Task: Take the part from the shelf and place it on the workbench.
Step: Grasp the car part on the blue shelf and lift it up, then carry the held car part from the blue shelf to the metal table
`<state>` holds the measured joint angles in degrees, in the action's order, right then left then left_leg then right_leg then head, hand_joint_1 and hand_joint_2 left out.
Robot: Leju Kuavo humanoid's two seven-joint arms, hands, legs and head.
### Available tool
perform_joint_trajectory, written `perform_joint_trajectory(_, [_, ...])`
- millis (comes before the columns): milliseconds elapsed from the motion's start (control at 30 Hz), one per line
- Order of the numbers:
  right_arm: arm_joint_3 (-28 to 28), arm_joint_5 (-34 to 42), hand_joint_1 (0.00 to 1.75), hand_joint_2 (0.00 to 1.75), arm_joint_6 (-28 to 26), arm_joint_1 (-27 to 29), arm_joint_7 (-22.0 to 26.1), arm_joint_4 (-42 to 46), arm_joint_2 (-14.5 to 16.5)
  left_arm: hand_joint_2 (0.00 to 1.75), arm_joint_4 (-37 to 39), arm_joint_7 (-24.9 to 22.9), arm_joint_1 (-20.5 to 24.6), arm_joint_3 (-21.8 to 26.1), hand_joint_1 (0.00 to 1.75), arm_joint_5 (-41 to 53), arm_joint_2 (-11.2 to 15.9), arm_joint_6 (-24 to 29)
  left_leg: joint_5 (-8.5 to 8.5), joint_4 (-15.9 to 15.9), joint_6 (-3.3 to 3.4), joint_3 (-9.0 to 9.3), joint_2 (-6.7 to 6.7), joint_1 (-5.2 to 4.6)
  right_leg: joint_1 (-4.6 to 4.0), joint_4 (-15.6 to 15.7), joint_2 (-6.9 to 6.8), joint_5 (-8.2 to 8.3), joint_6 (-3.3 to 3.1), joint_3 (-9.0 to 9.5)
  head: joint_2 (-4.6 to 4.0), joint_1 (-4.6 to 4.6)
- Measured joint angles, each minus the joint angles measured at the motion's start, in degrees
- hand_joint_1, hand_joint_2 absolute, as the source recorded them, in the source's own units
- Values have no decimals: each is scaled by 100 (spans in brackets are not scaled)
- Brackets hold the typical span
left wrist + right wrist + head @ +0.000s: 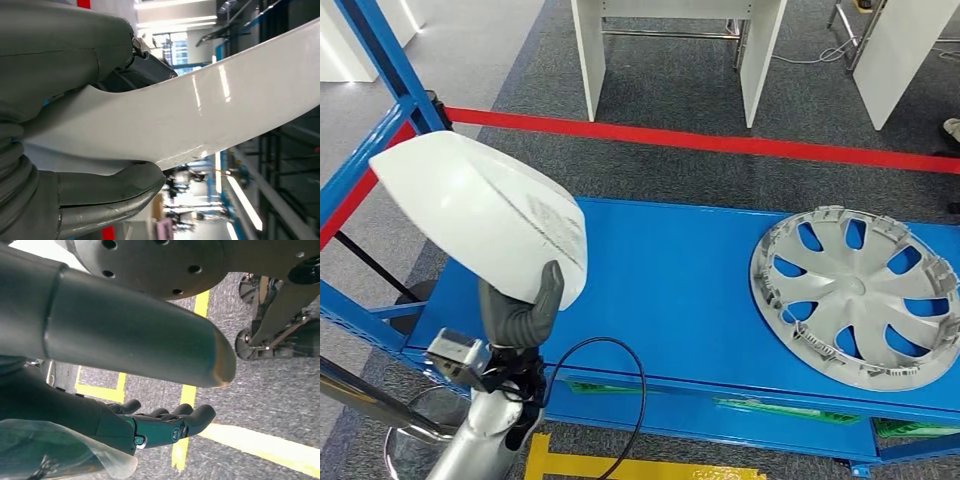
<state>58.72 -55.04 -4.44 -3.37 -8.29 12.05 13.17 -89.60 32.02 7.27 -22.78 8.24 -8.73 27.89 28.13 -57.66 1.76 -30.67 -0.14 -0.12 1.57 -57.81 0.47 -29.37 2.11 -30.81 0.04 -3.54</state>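
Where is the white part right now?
In the head view the white part is on the left, held up by the left robot hand over the left end of the blue bench, well apart from the hubcap on the right.

A silver wheel cover [857, 297] lies flat on the blue workbench [675, 290].

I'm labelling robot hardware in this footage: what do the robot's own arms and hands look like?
The left arm is a smooth silver tube with a small grey box at the wrist and a black cable looping beside it. The left hand is matte grey with a ribbed cover and thick rounded thumb. The right hand has a thick grey thumb and darker, glossy segmented fingers with small round fasteners.
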Motion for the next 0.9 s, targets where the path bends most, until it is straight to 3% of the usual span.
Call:
perform_joint_trajectory(67, [1,0,0,0,-20,14,4,1,14,175,-299,29,-139,-23,175,-69,75,-68,-88,173,66,72,20,35,-8,-253,-17,-183,15,-137,0,21])
perform_joint_trajectory(167, [1,-1,0,0,-28,31,7,-1,15,175,-537,34,-300,-49,175,-109,157,-105,-117,207,81,85,40,46,6,-1291,-25,-620,49,-673,0,36])
perform_joint_trajectory(200, [1,-6,0,0,-33,40,0,-1,15,175,-584,39,-350,-56,175,-134,178,-144,-115,192,73,83,45,53,15,-1475,-27,-615,72,-781,0,34])
perform_joint_trajectory(233, [1,-21,0,0,-43,48,-15,-1,15,175,-638,56,-399,-61,175,-164,196,-205,-107,168,55,81,47,67,27,-1445,-32,-497,97,-786,0,33])
perform_joint_trajectory(267, [1,-48,0,0,-55,54,-41,0,15,175,-702,85,-455,-63,175,-189,211,-279,-84,134,23,79,47,88,44,-1193,-43,-288,124,-678,0,36])
perform_joint_trajectory(333, [-5,-148,0,0,-74,62,-127,-2,28,175,-884,162,-607,-63,175,-158,245,-423,-7,20,-76,48,46,121,65,-507,-61,33,188,-329,0,53])
perform_joint_trajectory(367, [-12,-216,0,0,-74,73,-168,-3,39,175,-990,195,-694,-65,175,-95,263,-483,30,-48,-123,22,44,119,67,-303,-58,91,184,-216,0,68])
perform_joint_trajectory(500, [-113,-496,0,0,-72,145,-174,2,51,175,-1371,252,-1032,-79,175,217,341,-636,86,-200,-217,-71,37,107,57,-282,-21,47,1,-242,0,51])
perform_joint_trajectory(533, [-142,-539,0,0,-91,159,-116,8,48,175,-1432,257,-1104,-83,175,258,360,-640,181,-280,-237,-107,37,116,56,-287,-23,65,-38,-271,0,49])
perform_joint_trajectory(567, [-167,-574,0,0,-134,168,-28,16,44,175,-1482,268,-1167,-89,175,284,381,-633,347,-459,-255,-177,37,123,54,-285,-28,90,-80,-306,0,40])
perform_joint_trajectory(633, [-216,-638,0,0,-295,172,182,37,33,175,-1562,306,-1284,-112,175,305,430,-596,808,-1114,-270,-403,36,124,24,-285,-37,143,-158,-387,0,25])
perform_joint_trajectory(700, [-265,-707,0,0,-500,173,375,55,10,175,-1609,341,-1401,-132,175,288,479,-539,1076,-1685,-242,-554,36,115,-24,-287,-45,207,-207,-475,0,19])
perform_joint_trajectory(733, [-289,-754,0,0,-602,173,468,64,-7,175,-1629,350,-1457,-138,175,275,503,-506,1052,-1718,-203,-509,35,102,-52,-287,-47,243,-220,-520,0,19])
perform_joint_trajectory(767, [-315,-802,0,0,-686,173,546,73,-23,175,-1651,357,-1503,-142,175,263,525,-472,928,-1536,-147,-366,34,81,-81,-287,-45,282,-227,-563,0,19])
perform_joint_trajectory(833, [-384,-897,0,0,-767,164,672,87,-49,175,-1694,396,-1546,-156,175,236,556,-404,641,-757,25,115,36,10,-128,-283,-41,365,-228,-633,0,25])
perform_joint_trajectory(900, [-460,-968,0,0,-739,135,760,92,-83,175,-1716,457,-1533,-181,175,192,574,-343,505,-171,123,441,49,-65,-126,-257,-51,457,-186,-661,0,27])
